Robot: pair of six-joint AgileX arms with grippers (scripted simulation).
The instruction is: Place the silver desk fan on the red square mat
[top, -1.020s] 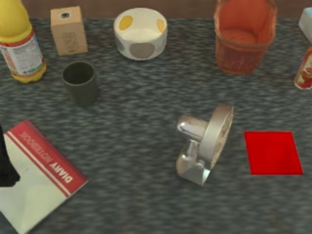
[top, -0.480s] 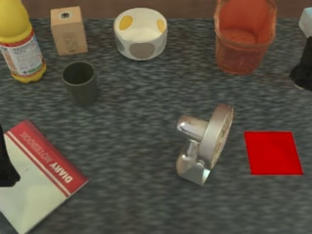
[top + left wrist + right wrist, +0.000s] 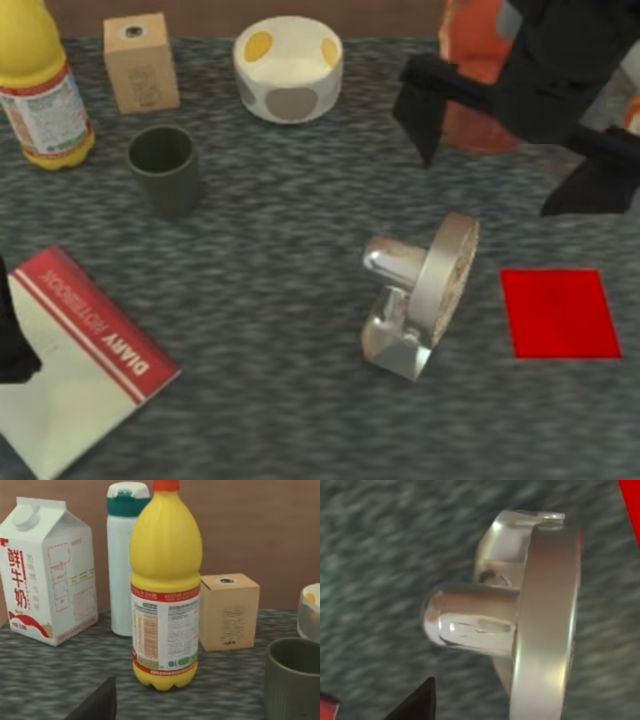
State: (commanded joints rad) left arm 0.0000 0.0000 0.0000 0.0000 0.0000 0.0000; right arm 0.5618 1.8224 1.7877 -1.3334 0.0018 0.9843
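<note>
Even, bright, shadowless light fills all three views, with soft white glints on the fan (image 3: 420, 295) housing and a broad sheen along its rim in the right wrist view, where the grey table (image 3: 280, 240) looks smeared and blurred.

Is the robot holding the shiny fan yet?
No, nothing is held. The right gripper hangs open above the fan, apart from it; the left gripper is parked.
</note>
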